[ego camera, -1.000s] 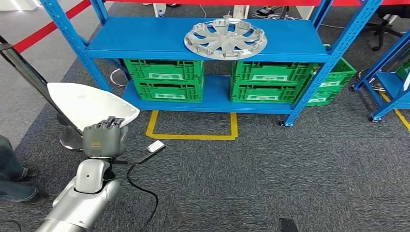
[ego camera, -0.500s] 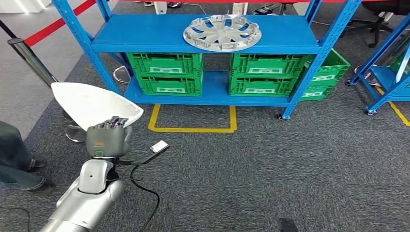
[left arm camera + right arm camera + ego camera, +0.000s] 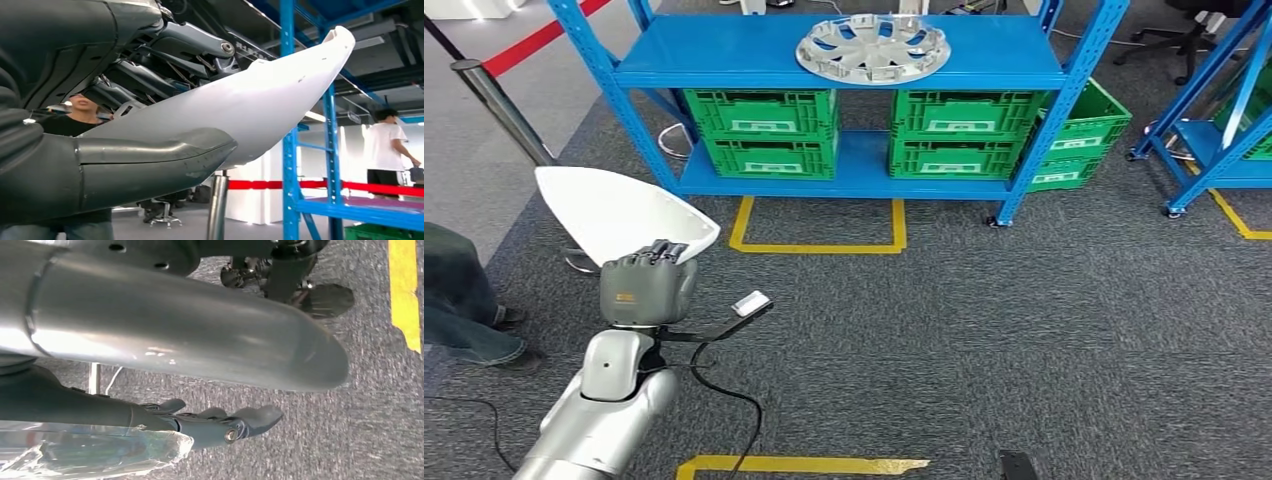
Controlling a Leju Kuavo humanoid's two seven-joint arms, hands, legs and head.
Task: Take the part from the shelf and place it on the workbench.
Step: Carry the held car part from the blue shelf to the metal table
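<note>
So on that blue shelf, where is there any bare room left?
On the top shelf, the blue board lies bare either side of the silver wheel cover. The lower shelf is crowded with green crates, with a bare gap between the two stacks.

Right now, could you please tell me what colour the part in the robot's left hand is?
White; the part held by the left hand shows best in the head view.

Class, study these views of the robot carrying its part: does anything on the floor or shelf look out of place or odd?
Yes. A black cable trails loose across the carpet near the feet of the person on the left: a likely trip hazard. The wheel cover lies flat on the blue shelf.
</note>
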